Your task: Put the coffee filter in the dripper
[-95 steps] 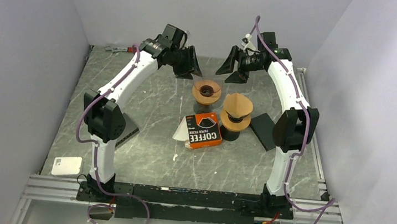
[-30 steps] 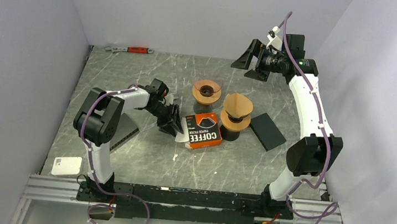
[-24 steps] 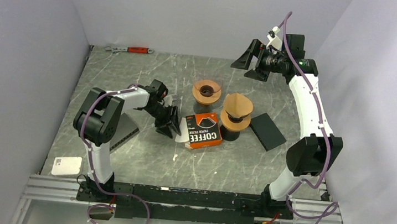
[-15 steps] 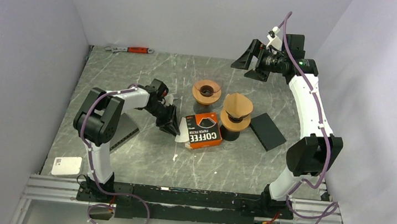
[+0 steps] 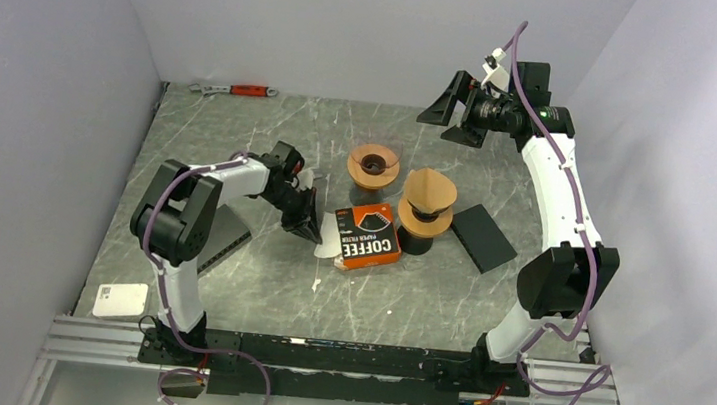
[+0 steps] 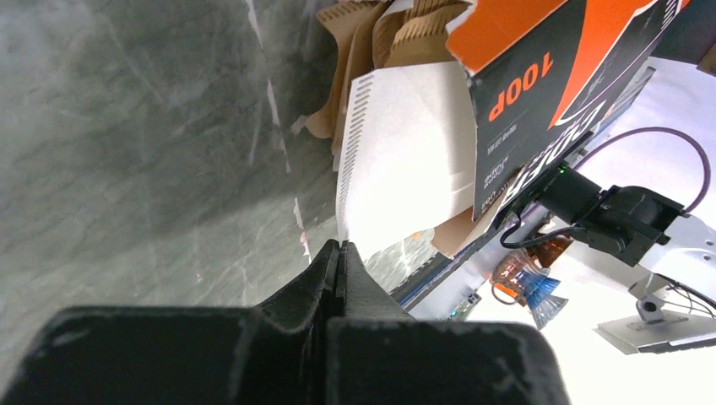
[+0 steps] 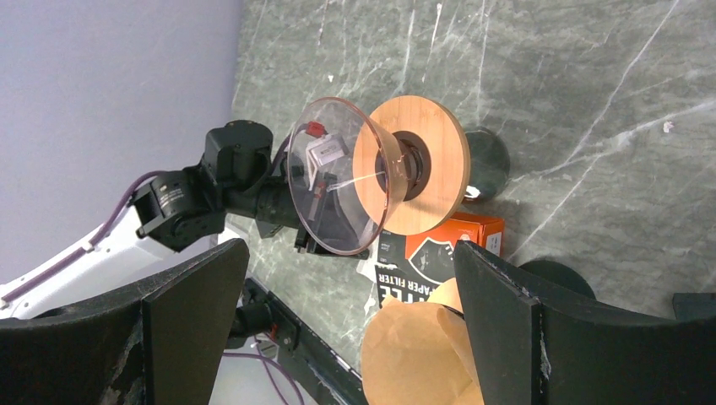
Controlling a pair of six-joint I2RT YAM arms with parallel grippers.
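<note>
Left tool (image 6: 339, 247) closed, tips touching white filter (image 6: 405, 160)

Lowered the left gripper (image 5: 311, 230) from high at the back of the table (image 5: 241, 130) to just beside the orange box (image 5: 369, 236). Spread open a second ago, now pinched shut on the corner of the white paper filter (image 6: 405, 152) poking out of it. Pulled the right gripper (image 5: 454, 120) back and to the right, farther from the glass dripper (image 5: 373, 164).
</note>
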